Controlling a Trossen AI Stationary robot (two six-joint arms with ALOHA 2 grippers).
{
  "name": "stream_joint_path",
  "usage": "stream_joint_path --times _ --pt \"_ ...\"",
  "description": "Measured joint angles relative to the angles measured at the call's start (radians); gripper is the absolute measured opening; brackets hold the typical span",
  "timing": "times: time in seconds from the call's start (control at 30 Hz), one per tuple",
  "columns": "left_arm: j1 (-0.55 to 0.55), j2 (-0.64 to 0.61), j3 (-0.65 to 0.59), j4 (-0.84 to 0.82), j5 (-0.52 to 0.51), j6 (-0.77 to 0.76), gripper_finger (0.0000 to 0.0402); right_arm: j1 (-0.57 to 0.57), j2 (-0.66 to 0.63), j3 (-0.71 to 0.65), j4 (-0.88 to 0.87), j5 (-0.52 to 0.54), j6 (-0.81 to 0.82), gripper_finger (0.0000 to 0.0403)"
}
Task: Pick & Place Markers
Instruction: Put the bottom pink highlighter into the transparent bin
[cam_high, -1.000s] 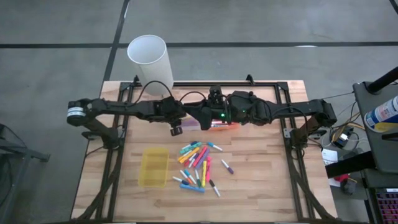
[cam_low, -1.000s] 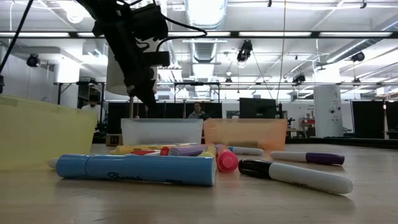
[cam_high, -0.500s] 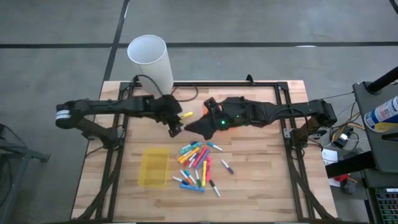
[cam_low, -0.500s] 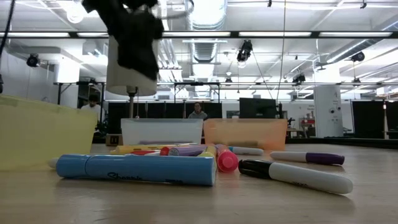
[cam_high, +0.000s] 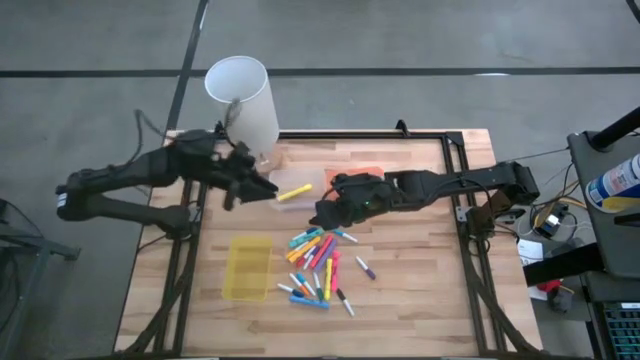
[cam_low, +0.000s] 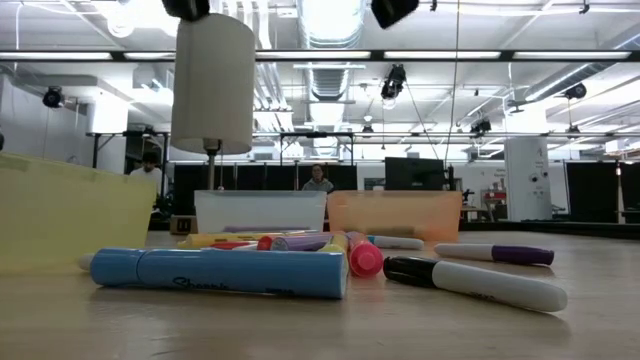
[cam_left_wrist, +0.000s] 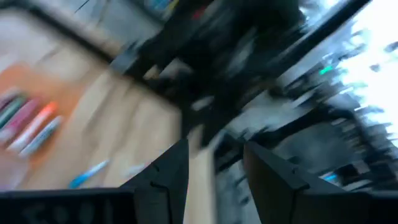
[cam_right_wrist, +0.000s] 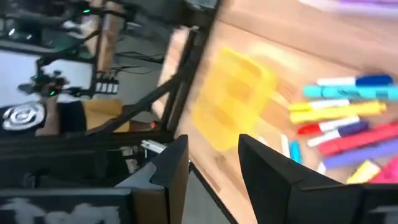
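Several markers (cam_high: 318, 262) in mixed colours lie in a loose pile on the wooden table; the right wrist view shows them too (cam_right_wrist: 348, 118). One yellow marker (cam_high: 293, 193) lies flat at the clear tray (cam_low: 260, 211). My left gripper (cam_high: 258, 188) hangs high over the table's left part, pointing almost level toward that marker; it is open with nothing between its fingers (cam_left_wrist: 214, 180). My right gripper (cam_high: 325, 214) slants down high above the pile's far end, also open with nothing in it (cam_right_wrist: 214, 171).
A tall white lamp (cam_high: 243, 98) stands at the far left corner. A yellow tray (cam_high: 247, 268) lies left of the pile, and an orange tray (cam_high: 362, 170) sits partly under my right arm. Bare wood lies to the right of the pile and along the near edge.
My left gripper has risen and drawn back toward the table's left edge, tipping from pointing down to almost level and rolling. My right gripper has come down toward the pile and tipped downward. The yellow marker at the clear tray has come into view.
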Motion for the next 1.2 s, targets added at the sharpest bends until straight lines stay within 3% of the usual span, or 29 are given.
stream_joint_path --times 0.33,0.83,1.2 --pt "-0.022 -0.107 -0.001 0.330 0.005 -0.119 0.0147 0.000 0.143 -0.004 -0.178 -0.044 0.053 0.0134" --pt "-0.027 -0.120 -0.013 0.324 0.005 -0.164 0.0147 0.016 0.378 0.001 -0.280 -0.220 0.061 0.0134" --pt "-0.027 -0.119 -0.013 0.319 0.008 -0.163 0.0147 0.013 0.424 -0.003 -0.332 -0.183 0.032 0.0134"
